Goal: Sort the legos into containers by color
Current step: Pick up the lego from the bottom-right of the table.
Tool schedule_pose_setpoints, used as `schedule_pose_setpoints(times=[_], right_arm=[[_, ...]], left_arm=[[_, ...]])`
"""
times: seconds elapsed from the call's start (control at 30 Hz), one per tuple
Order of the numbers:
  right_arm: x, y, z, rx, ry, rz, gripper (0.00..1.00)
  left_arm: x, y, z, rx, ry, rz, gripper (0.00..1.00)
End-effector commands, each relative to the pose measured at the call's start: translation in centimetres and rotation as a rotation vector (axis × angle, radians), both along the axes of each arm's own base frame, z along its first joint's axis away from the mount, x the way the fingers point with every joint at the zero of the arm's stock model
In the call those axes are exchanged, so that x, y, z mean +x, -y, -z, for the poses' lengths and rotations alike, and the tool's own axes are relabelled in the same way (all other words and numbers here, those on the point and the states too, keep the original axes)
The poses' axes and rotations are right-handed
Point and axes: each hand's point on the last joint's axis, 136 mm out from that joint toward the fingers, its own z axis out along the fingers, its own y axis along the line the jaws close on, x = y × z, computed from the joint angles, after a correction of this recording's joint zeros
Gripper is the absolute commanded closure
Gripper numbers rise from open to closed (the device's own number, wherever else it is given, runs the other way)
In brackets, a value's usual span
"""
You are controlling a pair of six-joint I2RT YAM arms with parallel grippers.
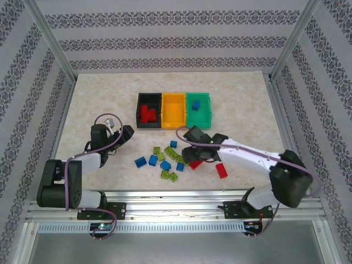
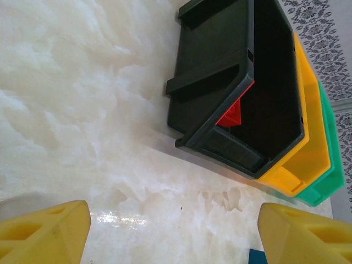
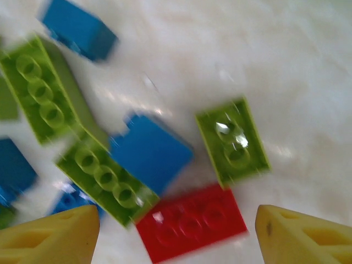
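i judge the sorting only begun. some red bricks [image 1: 146, 113] lie in the black bin [image 1: 149, 97], one blue brick [image 1: 196, 104] in the green bin [image 1: 198, 122], and the yellow bin [image 1: 174, 110] holds nothing. many loose bricks [image 1: 165, 159] wait on the table [image 1: 99, 99], near side. my right claw [image 3: 177, 228] stands wide over a red brick [image 3: 187, 220], gripping nothing; my left claw [image 2: 173, 220], left of the black bin, is wide and empty.

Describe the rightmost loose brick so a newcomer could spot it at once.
Find the three bins mid-table, then the scattered bricks in front of them. The red brick lies at the scatter's right end, beside the right arm, alone while the others bunch together.
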Motion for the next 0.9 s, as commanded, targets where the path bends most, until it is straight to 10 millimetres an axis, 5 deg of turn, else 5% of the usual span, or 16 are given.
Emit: schedule_pose_setpoints(times=[0.0, 0.17, 0.3, 0.53, 0.87], right_arm=[[-2.1, 3.0, 0.5, -0.034, -0.019, 0.078, 0.25], [-4.2, 5.6, 2.2, -0.030, -0.041, 0.152, 0.25], [-4.9, 9.7, 2.8, -0.114, -0.027, 0.318, 0.25], [-5.1, 12.6, 3.0, -0.006, -0.001, 0.466, 0.28], [-5.0, 9.9, 5.1, 0.072, -0.149, 0.411, 0.39]], left_arm=[[0.2, -0.6, -0.7, -0.010, 0.034, -0.012, 0.20], [0.1, -0.9, -1.0, -0.002, 0.042, -0.022, 0.20], [0.1, -0.9, -0.9, -0.006, 0.041, -0.025, 0.20], [0.1, -0.8, -0.6, -0.017, 0.033, -0.021, 0.20], [0.4, -0.6, 0.2, -0.037, 0.016, -0.014, 0.20]])
